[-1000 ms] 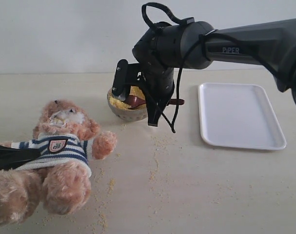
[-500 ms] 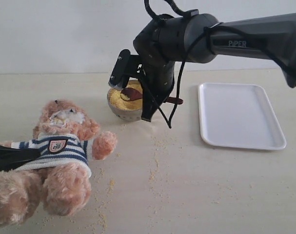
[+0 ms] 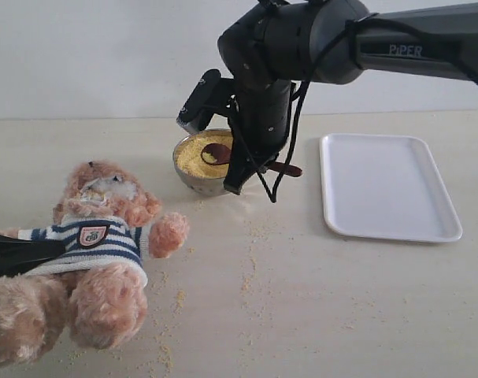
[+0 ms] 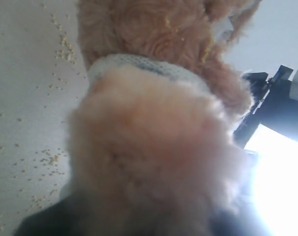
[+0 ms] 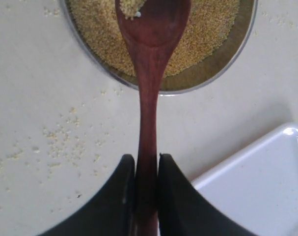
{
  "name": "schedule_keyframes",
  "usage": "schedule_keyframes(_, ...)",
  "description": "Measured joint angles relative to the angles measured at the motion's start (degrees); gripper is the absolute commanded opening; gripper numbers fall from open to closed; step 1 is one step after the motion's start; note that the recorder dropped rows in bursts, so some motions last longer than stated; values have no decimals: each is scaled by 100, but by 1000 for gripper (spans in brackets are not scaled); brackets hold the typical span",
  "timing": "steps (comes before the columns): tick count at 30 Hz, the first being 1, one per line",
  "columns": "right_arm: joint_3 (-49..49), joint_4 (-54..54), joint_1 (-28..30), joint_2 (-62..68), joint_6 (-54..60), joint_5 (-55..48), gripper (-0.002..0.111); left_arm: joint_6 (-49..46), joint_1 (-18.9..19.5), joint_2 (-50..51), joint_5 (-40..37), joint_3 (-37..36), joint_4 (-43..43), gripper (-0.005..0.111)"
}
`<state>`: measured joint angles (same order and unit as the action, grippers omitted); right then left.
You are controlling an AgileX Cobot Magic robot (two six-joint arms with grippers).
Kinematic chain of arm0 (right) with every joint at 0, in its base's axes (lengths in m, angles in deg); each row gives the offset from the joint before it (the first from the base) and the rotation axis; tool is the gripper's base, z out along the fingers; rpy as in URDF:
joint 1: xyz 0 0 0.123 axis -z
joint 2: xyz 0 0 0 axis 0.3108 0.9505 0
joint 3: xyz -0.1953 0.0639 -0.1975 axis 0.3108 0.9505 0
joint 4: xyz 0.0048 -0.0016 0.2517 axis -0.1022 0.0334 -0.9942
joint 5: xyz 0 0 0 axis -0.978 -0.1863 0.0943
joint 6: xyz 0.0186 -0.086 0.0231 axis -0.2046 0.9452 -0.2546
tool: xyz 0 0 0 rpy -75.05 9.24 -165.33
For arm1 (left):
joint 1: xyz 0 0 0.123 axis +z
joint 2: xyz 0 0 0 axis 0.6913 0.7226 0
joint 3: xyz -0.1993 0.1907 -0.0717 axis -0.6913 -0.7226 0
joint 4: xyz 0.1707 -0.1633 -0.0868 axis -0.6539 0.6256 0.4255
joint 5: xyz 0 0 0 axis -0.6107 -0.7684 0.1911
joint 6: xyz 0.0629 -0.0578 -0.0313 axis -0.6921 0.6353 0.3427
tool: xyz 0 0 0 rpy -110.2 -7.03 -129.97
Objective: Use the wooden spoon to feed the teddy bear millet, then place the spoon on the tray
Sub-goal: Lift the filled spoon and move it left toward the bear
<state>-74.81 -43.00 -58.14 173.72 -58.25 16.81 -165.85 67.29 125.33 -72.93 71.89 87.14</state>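
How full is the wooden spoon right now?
Nearly empty: the wooden spoon carries only a small millet clump near its tip; the rest is bare wood.

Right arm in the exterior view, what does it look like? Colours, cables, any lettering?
The right arm is matte dark grey to black, with a thick rounded tube link and a bulbous wrist joint. White PIPER lettering sits on the link. Thin black cables loop loosely around the wrist. Its claw has two black fingers with blunt, squared-off tips.

Teddy bear (image 3: 97,236) front-L, bowl (image 3: 198,183) w/ millet (image 3: 191,156) ctr-back, spoon (image 3: 216,153) over it, tray (image 3: 388,189) R.
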Motion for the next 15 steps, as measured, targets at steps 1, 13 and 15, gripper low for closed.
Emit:
schedule_keyframes(1,0,-45,13,-43,-16,-36,0,0,0,0,0,0,0,5)
schedule_keyframes(13,0,-1362,511,-520,-18,-590,0,0,0,0,0,0,-59,5)
schedule_keyframes(15,0,-1580,535,-633,-18,-622,0,0,0,0,0,0,-80,5)
